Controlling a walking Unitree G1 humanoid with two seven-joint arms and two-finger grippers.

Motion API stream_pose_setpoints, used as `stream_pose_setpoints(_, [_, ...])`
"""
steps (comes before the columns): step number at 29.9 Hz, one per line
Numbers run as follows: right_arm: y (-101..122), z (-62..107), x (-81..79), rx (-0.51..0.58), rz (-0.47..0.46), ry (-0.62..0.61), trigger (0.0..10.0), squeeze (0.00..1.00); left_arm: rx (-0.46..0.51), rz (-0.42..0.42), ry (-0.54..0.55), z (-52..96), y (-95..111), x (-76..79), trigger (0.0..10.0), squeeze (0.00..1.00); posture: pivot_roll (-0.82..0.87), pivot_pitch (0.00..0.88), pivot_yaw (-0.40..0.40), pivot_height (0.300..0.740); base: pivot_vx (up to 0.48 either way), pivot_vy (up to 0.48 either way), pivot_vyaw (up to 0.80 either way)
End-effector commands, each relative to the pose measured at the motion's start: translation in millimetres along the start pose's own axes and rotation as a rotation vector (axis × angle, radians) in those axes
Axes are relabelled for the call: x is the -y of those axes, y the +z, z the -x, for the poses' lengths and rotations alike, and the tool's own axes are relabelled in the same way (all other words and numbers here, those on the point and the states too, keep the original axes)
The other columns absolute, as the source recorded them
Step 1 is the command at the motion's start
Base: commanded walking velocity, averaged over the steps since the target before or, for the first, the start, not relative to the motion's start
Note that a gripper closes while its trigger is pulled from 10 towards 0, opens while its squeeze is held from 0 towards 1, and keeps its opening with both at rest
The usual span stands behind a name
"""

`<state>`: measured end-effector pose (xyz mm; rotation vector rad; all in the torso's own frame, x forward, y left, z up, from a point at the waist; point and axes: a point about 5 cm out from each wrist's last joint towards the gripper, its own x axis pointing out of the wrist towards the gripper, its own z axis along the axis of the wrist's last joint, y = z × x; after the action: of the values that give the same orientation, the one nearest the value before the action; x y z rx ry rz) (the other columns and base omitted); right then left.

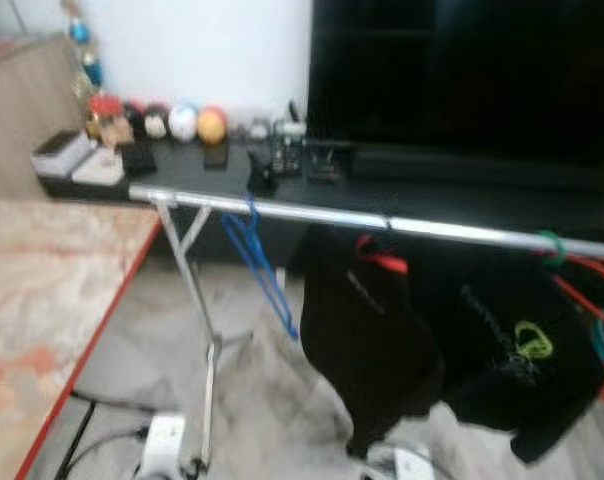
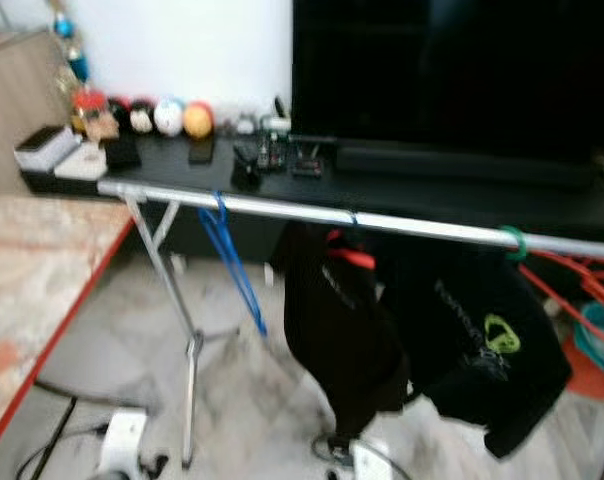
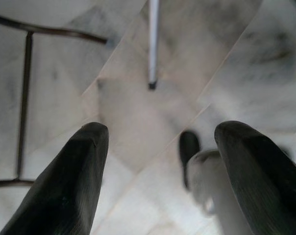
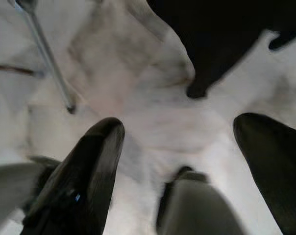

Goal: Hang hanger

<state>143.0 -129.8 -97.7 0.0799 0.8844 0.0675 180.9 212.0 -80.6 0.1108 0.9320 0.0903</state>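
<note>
— Left eye view first: where is the hanger?
— A blue hanger hangs on the silver rail near its left end, empty; its outline is blurred. Further right, two black garments hang on dark and green hangers, the far red ones cut off by the frame edge.
— And the tools?
— Left tool and right tool both point down at the pale marble floor, fingers spread apart, grasping nothing.
</note>
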Motion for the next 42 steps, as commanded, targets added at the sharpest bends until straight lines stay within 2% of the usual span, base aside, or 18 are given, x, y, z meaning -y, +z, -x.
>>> stream_pose_setpoints(1, [-4.4, 2.6, 9.2, -0.007, 0.005, -0.021, 10.0, 0.00, 0.004, -0.004, -0.011, -0.7, 2.1, 6.0, 10.0, 0.00, -0.01, 0.000, 0.004, 0.740, 0.000, 0.000, 0.00])
stream_pose_setpoints(14, [11.2, 5.4, 12.5, 0.178, -0.005, -0.060, 10.0, 0.00, -0.003, -0.003, -0.014, -0.5, 0.7, 6.3, 10.0, 0.00, -0.04, 0.000, -0.006, 0.740, 0.000, 0.000, 0.00])
stream_pose_setpoints(19, [15.7, 6.4, 12.9, 0.224, 0.027, -0.061, 10.0, 0.00, 0.001, 0.000, -0.011, -0.7, 1.7, 6.4, 10.0, 0.00, -0.03, 0.000, -0.013, 0.740, 0.000, 0.000, 0.00])
stream_pose_setpoints(20, [28.9, 6.1, 17.5, 0.299, 0.062, -0.084, 10.0, 0.00, 0.003, 0.003, -0.007, -0.8, 2.4, 5.9, 10.0, 0.00, -0.03, 0.000, -0.012, 0.740, 0.000, 0.000, 0.00])
stream_pose_setpoints(21, [28.9, 6.1, 17.5, 0.299, 0.062, -0.084, 10.0, 0.00, 0.003, 0.003, -0.007, -0.8, 2.4, 5.9, 10.0, 0.00, -0.03, 0.000, -0.012, 0.740, 0.000, 0.000, 0.00])
stream_pose_setpoints(22, [37.2, 5.7, 20.6, 0.340, 0.069, -0.093, 10.0, 0.00, 0.004, 0.003, -0.006, -0.8, 2.5, 5.8, 10.0, 0.00, -0.03, 0.000, -0.012, 0.740, 0.000, 0.000, 0.00])
stream_pose_setpoints(23, [85.7, 5.8, 38.9, 0.530, 0.077, -0.115, 10.0, 0.00, 0.004, 0.003, -0.006, -0.7, 2.3, 5.5, 10.0, 0.00, -0.04, 0.000, -0.008, 0.740, 0.000, 0.000, 0.00])
stream_pose_setpoints(24, [123.4, 12.3, 50.9, 0.681, 0.088, -0.127, 10.0, 0.00, 0.003, 0.001, -0.005, -0.7, 2.0, 5.4, 10.0, 0.00, -0.05, 0.000, -0.007, 0.740, 0.000, 0.000, 0.00])
stream_pose_setpoints(25, [123.4, 12.3, 50.9, 0.681, 0.088, -0.127, 10.0, 0.00, 0.003, 0.001, -0.005, -0.7, 2.0, 5.4, 10.0, 0.00, -0.05, 0.000, -0.007, 0.740, 0.000, 0.000, 0.00])
stream_pose_setpoints(26, [163.7, 29.0, 59.6, 0.868, 0.118, -0.129, 10.0, 0.00, 0.003, -0.003, -0.007, -0.4, 0.9, 5.7, 10.0, 0.00, -0.05, 0.000, -0.006, 0.740, 0.000, 0.000, 0.00])
stream_pose_setpoints(31, [174.0, 40.4, 58.5, 0.951, 0.114, -0.138, 10.0, 0.00, 0.006, -0.008, -0.011, -0.3, 0.9, 6.9, 10.0, 0.00, -0.05, 0.000, -0.007, 0.740, 0.000, 0.000, 0.00])
stream_pose_setpoints(36, [175.5, 46.8, 57.5, 0.980, 0.107, -0.133, 10.0, 0.00, 0.010, -0.010, -0.013, -0.6, 2.3, 7.4, 10.0, 0.00, -0.05, 0.000, -0.004, 0.740, 0.000, 0.000, 0.00])
stream_pose_setpoints(41, [183.5, 47.2, 55.3, 0.924, 0.092, -0.076, 10.0, 0.00, 0.009, -0.013, -0.014, -0.6, 2.5, 6.7, 10.0, 0.00, -0.05, 0.000, 0.000, 0.740, 0.000, 0.000, 0.00])
stream_pose_setpoints(42, [186.8, 41.7, 54.2, 0.868, 0.121, -0.056, 10.0, 0.00, 0.009, -0.013, -0.014, -0.7, 2.5, 6.6, 10.0, 0.00, -0.05, 0.000, 0.001, 0.740, 0.000, 0.000, 0.00])
